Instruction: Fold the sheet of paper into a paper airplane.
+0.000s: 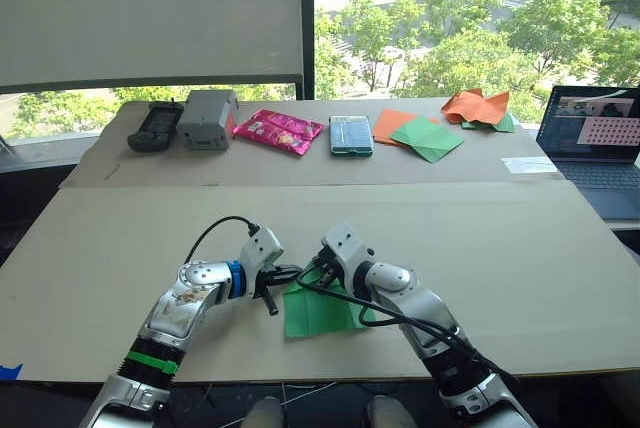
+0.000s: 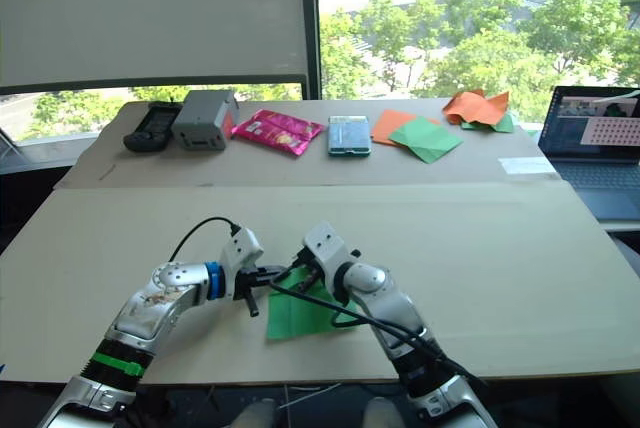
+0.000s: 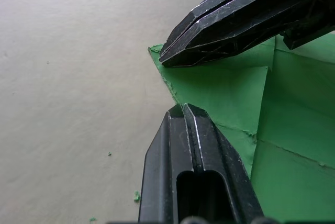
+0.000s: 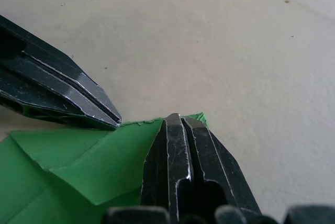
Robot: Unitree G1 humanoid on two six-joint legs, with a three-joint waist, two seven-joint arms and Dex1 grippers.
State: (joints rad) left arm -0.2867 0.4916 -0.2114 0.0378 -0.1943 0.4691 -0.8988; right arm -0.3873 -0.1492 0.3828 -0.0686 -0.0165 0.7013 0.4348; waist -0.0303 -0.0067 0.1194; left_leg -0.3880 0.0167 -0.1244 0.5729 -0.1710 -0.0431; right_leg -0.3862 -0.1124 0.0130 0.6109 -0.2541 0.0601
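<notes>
The sheet of paper [image 1: 318, 310] lies flat on the surface [image 1: 500, 248], both grippers at its far corner. The right gripper [image 4: 180, 122], closed, pins it; the left gripper [image 3: 172, 85] is closed on the edge. A pull might tear that ragged corner.

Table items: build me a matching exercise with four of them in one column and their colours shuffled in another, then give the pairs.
Things:
1. sheet of paper at the grippers
2. snack packet
3. box by the window
4. crumpled paper near the laptop

Colours:
A. orange
B. grey
C. bright green
D. pink

Pairs: 1-C, 2-D, 3-B, 4-A
</notes>
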